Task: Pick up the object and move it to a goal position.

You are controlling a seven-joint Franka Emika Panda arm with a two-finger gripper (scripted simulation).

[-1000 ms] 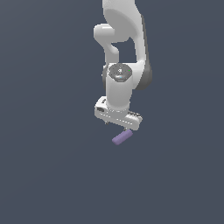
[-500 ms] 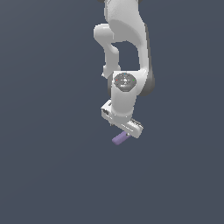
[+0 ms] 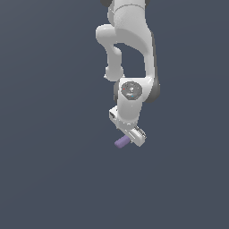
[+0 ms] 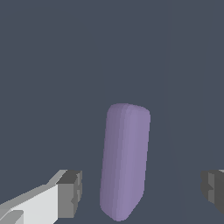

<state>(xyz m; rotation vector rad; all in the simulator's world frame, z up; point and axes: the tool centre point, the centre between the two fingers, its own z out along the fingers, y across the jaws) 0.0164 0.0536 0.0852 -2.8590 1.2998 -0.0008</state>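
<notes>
The object (image 4: 124,159) is a small light-purple capsule lying on the dark grey floor. In the wrist view it lies lengthwise between my two fingers, one grey pad (image 4: 70,194) on one side and the other pad (image 4: 212,189) on the far side, with gaps on both sides. My gripper (image 4: 141,192) is open around it and does not touch it. In the exterior view the capsule (image 3: 121,142) sticks out toward the exterior view's left from under the tilted white hand (image 3: 129,129); the fingers are hidden there.
The white arm (image 3: 129,53) reaches down from the top of the exterior view. Plain dark grey floor (image 3: 53,170) lies all around; no goal marker shows.
The hand has turned about its axis and tilted, and has come down closer over the capsule. The capsule has not moved.
</notes>
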